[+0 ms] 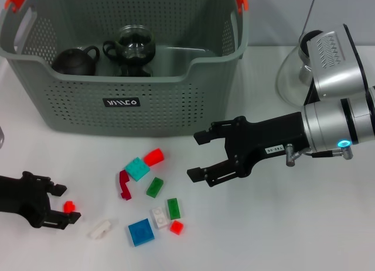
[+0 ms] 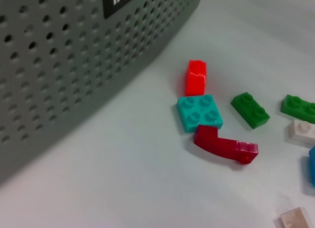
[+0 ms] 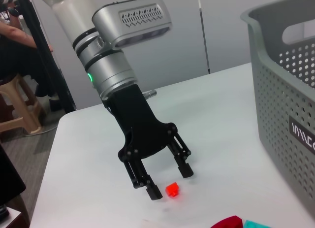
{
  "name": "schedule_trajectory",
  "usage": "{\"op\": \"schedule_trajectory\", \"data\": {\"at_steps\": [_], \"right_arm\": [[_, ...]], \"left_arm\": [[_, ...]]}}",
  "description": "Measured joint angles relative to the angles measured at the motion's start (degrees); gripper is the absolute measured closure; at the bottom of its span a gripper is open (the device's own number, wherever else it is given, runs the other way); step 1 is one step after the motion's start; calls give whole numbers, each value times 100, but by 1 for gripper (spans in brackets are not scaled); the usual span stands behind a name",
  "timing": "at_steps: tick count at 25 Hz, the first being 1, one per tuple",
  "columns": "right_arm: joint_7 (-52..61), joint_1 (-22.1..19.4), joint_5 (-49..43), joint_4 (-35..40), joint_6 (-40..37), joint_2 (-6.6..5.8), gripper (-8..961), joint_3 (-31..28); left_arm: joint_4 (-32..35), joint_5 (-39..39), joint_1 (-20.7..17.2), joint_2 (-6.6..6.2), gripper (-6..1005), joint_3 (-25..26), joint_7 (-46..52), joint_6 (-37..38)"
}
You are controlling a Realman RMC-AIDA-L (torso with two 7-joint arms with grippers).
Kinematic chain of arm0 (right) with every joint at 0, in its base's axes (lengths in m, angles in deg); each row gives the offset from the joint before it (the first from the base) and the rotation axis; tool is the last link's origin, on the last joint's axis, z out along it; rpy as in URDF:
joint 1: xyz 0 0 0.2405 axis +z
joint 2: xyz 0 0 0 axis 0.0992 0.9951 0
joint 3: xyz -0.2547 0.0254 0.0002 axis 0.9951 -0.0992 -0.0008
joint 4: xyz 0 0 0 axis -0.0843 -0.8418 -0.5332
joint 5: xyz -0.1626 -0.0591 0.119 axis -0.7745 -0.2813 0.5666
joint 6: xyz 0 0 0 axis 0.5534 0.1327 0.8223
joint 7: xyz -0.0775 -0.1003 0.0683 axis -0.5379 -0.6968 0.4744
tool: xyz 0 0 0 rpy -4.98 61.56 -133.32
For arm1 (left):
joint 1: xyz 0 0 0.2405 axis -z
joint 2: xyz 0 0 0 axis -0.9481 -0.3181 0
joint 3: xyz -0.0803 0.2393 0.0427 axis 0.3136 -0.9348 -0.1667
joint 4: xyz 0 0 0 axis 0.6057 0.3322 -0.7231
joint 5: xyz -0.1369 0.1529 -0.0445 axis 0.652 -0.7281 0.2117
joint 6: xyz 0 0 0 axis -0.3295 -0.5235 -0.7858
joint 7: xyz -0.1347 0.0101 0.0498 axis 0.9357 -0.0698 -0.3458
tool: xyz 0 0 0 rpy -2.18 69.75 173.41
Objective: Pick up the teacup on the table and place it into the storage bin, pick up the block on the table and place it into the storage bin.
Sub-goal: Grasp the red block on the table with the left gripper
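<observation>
Small red block [image 3: 172,189] between left gripper's [image 3: 170,182] fingers.

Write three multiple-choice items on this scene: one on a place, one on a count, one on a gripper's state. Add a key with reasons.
1. Where is the glass teacup?
A. in the storage bin
B. on the table among the blocks
C. in the right gripper

2. How many green blocks lie on the table?
A. none
B. two
C. five

3. How does the left gripper stand?
A. shut on a blue block
B. open around a small red block
C. inside the bin

Key: 1 A, it sits in the bin beside a dark teapot. 2 B, two show. 3 B, the right wrist view shows its fingers apart, the block between them on the table.
</observation>
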Motion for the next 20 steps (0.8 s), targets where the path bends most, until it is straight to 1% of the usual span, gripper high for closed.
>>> {"op": "schedule_trajectory", "data": {"at_steps": [9,11,17,20], "right_arm": [[-8,40,62,-16,1,0,37,34],[-8,40,67,-21,1,0,37,41],[-9,40,73,-30,1,0,36,42],[-9,40,73,-33,1,0,36,40]], "left_arm": [[-10,15,-46,14,263,38,-111,-45],[-34,21,-64,20,471,38,-152,-70],[-100,45,-67,20,479,35,-252,-102],[-147,48,-64,20,523,35,-265,-123]]}}
